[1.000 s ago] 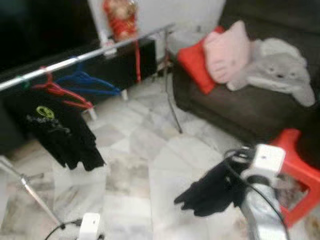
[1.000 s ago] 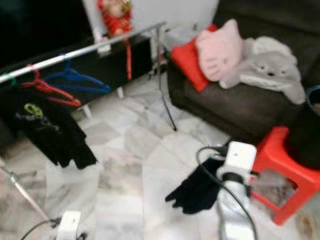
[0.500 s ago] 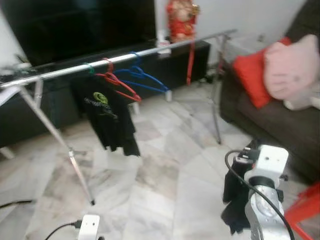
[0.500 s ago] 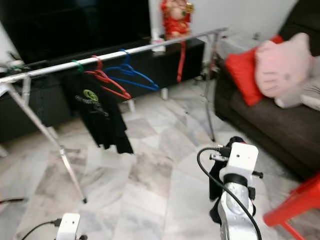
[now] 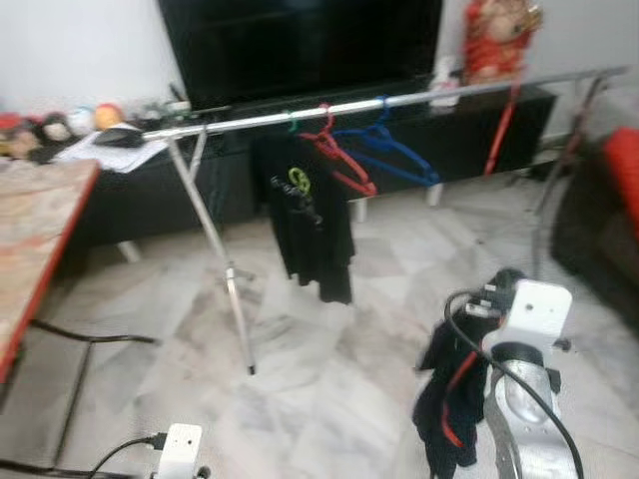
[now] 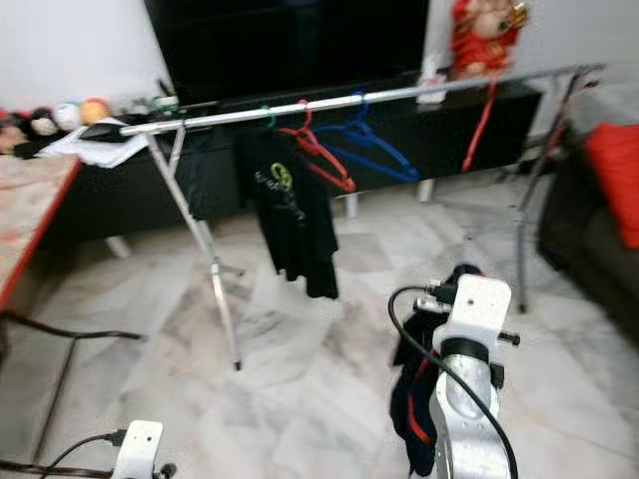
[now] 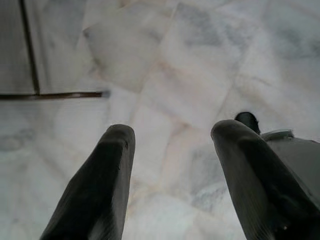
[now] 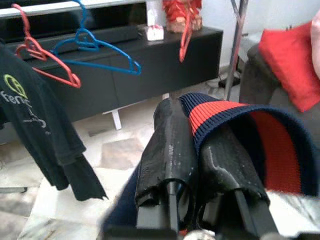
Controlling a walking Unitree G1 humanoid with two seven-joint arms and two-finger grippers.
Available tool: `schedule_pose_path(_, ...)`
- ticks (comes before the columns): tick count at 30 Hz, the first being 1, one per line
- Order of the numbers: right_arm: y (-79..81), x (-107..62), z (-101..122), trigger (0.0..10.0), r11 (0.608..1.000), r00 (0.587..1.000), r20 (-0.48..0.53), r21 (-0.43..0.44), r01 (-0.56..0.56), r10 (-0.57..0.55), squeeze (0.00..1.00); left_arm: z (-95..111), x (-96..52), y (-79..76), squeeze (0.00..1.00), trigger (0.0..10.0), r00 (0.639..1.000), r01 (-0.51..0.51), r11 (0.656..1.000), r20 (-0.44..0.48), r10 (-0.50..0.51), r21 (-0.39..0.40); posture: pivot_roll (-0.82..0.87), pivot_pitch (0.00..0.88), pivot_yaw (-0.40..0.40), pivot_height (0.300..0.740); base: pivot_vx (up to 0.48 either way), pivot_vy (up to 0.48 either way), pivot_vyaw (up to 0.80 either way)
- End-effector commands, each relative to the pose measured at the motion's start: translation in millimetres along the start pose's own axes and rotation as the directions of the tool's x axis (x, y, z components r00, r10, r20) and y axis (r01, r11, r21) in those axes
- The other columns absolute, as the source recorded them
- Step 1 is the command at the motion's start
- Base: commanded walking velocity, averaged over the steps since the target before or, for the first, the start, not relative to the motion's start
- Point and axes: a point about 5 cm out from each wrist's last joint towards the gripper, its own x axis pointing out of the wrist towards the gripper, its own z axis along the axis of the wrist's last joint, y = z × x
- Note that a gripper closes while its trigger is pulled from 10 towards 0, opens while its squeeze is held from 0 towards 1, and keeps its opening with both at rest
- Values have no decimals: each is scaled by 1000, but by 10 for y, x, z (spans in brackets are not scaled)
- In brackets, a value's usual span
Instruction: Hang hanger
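Observation:
A silver clothes rail [image 5: 399,100] crosses the room in front of me. A black T-shirt [image 5: 310,215], an empty red hanger [image 5: 344,165] and an empty blue hanger [image 5: 394,155] hang on it. My right gripper [image 8: 192,117] is low at the right, short of the rail, shut on a dark garment [image 5: 449,399] with a navy and red ribbed band [image 8: 235,120]. A red strip, maybe a hanger, shows inside the garment, which droops toward the floor. My left gripper [image 7: 172,135] hangs open over the marble floor, holding nothing.
The rail's slanted leg [image 5: 225,269] stands on the floor ahead on the left. Behind the rail are a black TV cabinet [image 5: 130,195] and a TV [image 5: 300,45]. A wooden table [image 5: 35,230] is at the left, a sofa with a red cushion [image 5: 624,160] at the right edge.
The camera has swung left: the rail is now across the middle and the sofa has slid to the right edge. The garment still hangs from my right gripper.

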Motion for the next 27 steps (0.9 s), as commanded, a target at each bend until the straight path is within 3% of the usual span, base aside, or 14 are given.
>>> schedule_pose_path(1,1,20,58,10000,1000,1000,23,8,-3,3,0,48,9,36,0,10000,1000,-10,1000,15,10,-2,-237,0,99,740,0,0,0)
schedule_pose_path(6,9,34,43,10000,1000,1000,20,6,-9,9,0,88,13,13,0,10000,999,-13,999,40,14,-30,-231,0,87,740,0,0,0)
schedule_pose_path(9,67,78,33,10000,995,996,31,-53,-81,82,0,168,8,-26,0,10000,993,-17,994,117,30,-107,-175,0,33,740,0,0,0)
schedule_pose_path(13,106,109,-4,10000,975,986,19,-152,-159,164,0,203,-3,-51,0,10000,985,-17,990,167,40,-138,-146,0,-6,740,0,0,0)
schedule_pose_path(23,138,93,119,10000,957,968,51,-174,-233,245,0,107,-40,-93,0,10000,981,-52,969,171,95,-242,-175,0,-20,740,0,0,0)
schedule_pose_path(27,152,67,127,10000,955,966,55,-171,-241,254,0,96,-51,-76,0,10000,976,-73,968,183,119,-240,-166,0,-13,740,0,0,0)
